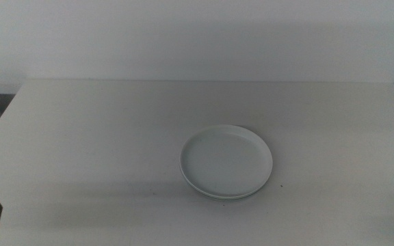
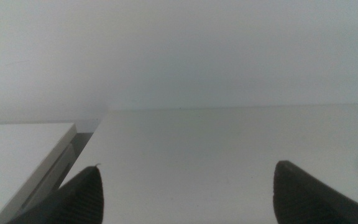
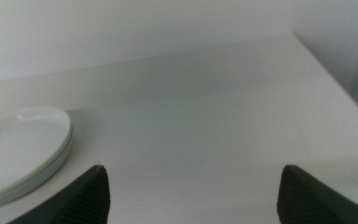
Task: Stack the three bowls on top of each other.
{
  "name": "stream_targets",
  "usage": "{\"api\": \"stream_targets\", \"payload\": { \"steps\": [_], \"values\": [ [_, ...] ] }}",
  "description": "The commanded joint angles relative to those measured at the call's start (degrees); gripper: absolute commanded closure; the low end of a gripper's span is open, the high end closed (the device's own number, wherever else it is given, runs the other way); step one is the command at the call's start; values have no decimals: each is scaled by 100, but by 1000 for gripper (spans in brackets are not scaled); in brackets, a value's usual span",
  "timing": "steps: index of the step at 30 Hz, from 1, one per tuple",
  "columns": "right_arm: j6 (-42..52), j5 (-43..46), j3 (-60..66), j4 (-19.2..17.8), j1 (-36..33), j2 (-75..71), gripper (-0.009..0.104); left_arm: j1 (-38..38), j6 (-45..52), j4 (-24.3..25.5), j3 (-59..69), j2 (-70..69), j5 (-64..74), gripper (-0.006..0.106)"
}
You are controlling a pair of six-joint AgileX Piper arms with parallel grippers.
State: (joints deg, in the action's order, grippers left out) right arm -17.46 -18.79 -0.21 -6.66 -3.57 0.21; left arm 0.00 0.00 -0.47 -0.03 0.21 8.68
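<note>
Already the bowls [image 1: 226, 161] sit nested in one stack on the tabletop [image 1: 101, 137], a little right of the middle in the middle view. How many lie in that stack is hard to tell: the top one looks pale mint or white, and a second rim peeks out beneath it on the near side; a third layer cannot be made out for certain. In the right wrist view the stack [image 3: 18, 152] shows at least two rims, one just under the other, sitting level.

Both arms wait back from the work. The left gripper [image 2: 188, 193] hangs well above bare tabletop, jaws spread wide and holding nothing, with only a sliver of a bowl rim at the far edge of its view. The right gripper [image 3: 194, 193] is likewise released and empty, the stack off to one side of it and well apart.

Judging from this, the stacking looks done or nearly so. To finish well, the arms should stay clear of the stack so nothing nudges it, and any check should confirm the rims sit concentric and flat rather than tilted.
</note>
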Motion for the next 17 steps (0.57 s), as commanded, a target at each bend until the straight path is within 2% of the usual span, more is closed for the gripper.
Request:
{"api": "stream_targets", "payload": {
  "steps": [1, 3, 4, 17],
  "values": [
    [1095, 291, 21, 405, 20, -21, 10, 9, 0, 11, 3, -21, -85, 7],
    [2032, 676, 21, 970, 20, -21, 2, 9, 0, 11, 3, -21, -85, 7],
    [2221, 786, 21, 1115, 20, -21, 2, 9, 0, 11, 3, -21, -85, 7],
    [2174, 1016, 21, 1137, 20, -21, 2, 9, 0, 47, 3, -21, -85, 7]
  ]
}}
